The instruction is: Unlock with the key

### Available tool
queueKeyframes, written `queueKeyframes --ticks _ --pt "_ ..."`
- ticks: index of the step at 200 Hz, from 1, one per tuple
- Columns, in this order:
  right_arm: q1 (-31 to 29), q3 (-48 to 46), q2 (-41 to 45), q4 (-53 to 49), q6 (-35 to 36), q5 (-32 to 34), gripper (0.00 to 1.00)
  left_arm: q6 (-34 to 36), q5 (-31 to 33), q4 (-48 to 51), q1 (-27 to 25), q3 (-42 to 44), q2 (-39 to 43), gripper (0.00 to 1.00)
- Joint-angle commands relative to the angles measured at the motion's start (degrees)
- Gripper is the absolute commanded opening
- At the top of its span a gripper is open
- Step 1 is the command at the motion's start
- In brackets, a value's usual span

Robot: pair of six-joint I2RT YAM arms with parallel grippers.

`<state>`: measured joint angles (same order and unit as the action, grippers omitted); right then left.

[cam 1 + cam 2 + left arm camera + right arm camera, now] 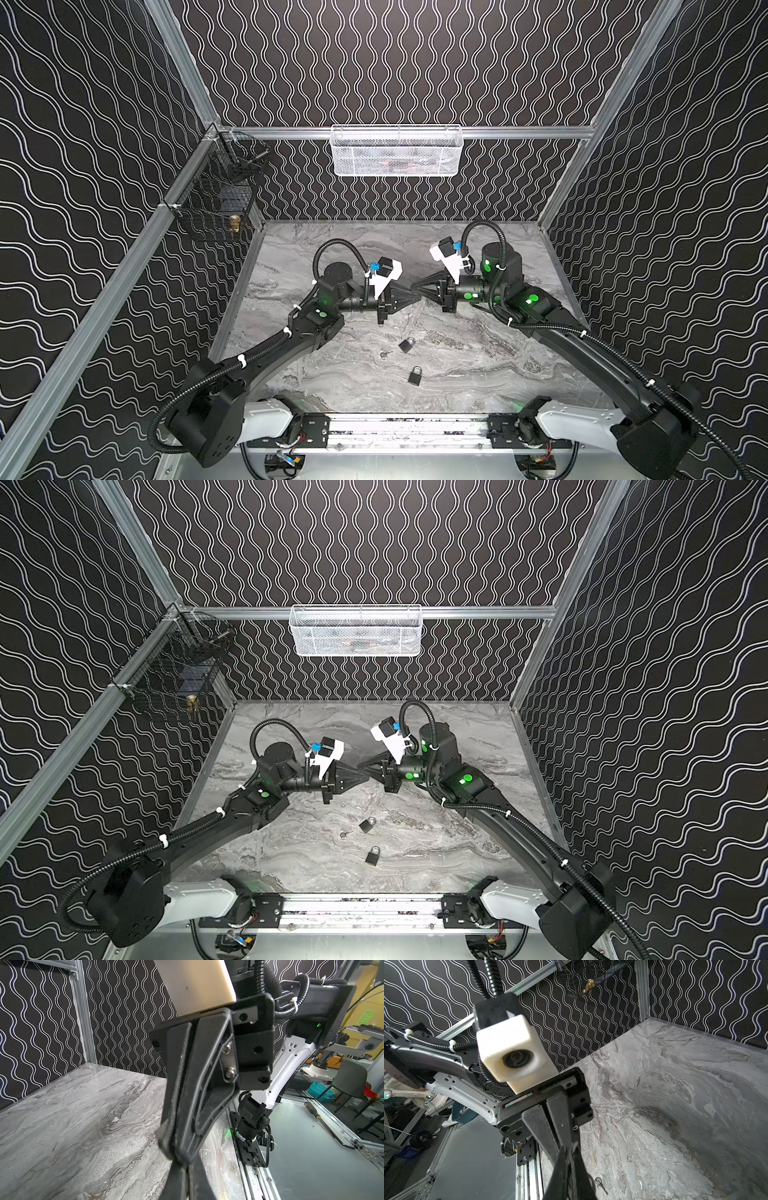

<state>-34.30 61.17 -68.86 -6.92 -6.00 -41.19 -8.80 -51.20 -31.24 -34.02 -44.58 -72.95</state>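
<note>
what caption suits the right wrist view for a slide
Shut right gripper faces the shut left gripper, tips close, over the marble table where the key lies.

A white mesh basket (397, 162) hangs on the aluminium rail (282, 132) across the back wall; a black wire basket (208, 216) is fixed to the left-hand rail, a small brass object (235, 224) at its lower front corner; the grey marbled tabletop (478, 357) lies below black walls (395, 62) with white wavy lines; the left wrist view shows a screwdriver (311, 1110), a grey chair (351, 1079) and a teal crate (321, 1091) beyond the frame.
</note>
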Motion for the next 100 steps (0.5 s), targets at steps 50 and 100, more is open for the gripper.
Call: queueKeyframes --ticks 50,100 --pt "1.29 -1.21 0.47 4.03 -3.71 3.65 0.00 1.55 1.35 -2.91 0.26 -0.78 0.39 0.12" --pt "2.27 0.17 -0.47 9.35 -9.29 1.81 0.00 -0.08 3.14 -4.85 1.36 0.50 -0.76 0.32"
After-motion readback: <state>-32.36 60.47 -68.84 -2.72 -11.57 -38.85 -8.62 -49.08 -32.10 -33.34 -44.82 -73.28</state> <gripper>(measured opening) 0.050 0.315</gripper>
